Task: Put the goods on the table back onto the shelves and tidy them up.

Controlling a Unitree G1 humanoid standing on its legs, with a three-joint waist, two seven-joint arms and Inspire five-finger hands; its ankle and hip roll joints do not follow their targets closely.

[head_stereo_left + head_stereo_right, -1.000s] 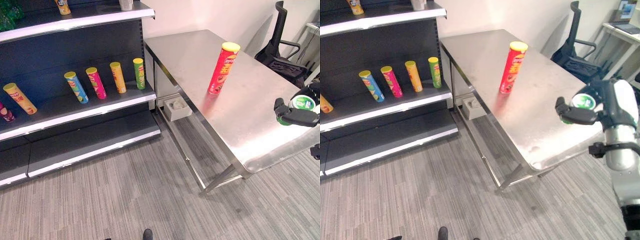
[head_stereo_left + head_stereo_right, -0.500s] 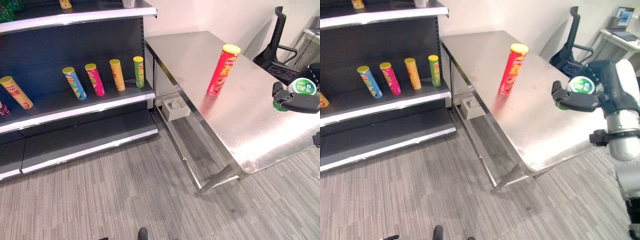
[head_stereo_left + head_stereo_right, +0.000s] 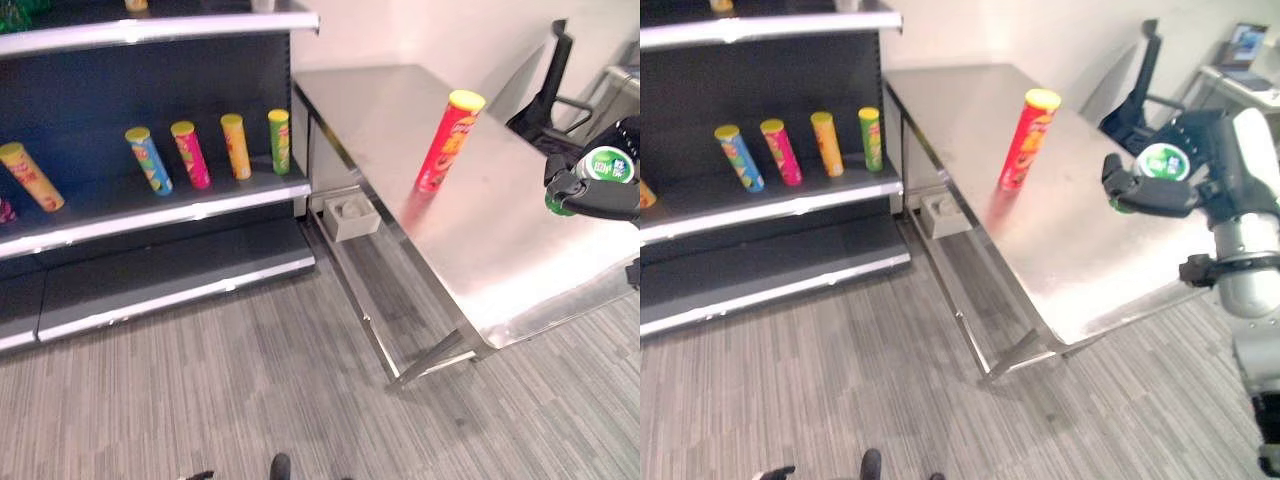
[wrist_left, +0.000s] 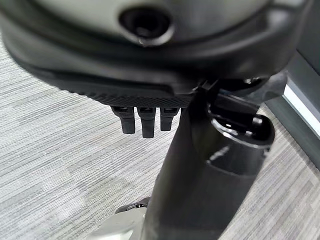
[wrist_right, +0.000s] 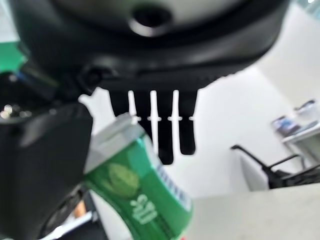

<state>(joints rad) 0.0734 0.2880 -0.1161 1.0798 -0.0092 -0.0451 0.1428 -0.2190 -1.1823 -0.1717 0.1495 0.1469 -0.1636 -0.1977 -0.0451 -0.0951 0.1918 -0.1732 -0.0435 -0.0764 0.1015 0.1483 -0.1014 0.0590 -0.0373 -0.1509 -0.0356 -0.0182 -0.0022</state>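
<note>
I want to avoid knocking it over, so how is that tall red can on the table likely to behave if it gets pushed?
The red can stands tall and narrow, so a push near its yellow lid would probably tip it. Being round, it would likely roll across the smooth steel table once down.

Right hand holding a green can above a steel table, shelves off to its left.

The right hand [image 3: 1160,190] is curled round a green can [image 3: 1159,165] with a white lid, clear of the table [image 3: 1080,250] below it. To the hand's left a red tube [image 3: 1028,139] with a yellow cap stands upright on the table. Farther left, a dark shelf [image 3: 770,205] carries six upright tubes: blue [image 3: 738,157], pink [image 3: 780,151], orange [image 3: 825,143] and green [image 3: 871,138]. A black chair [image 3: 1137,95] stands beyond the hand, and a small white box [image 3: 944,214] sits on the floor by the table's legs.
</note>
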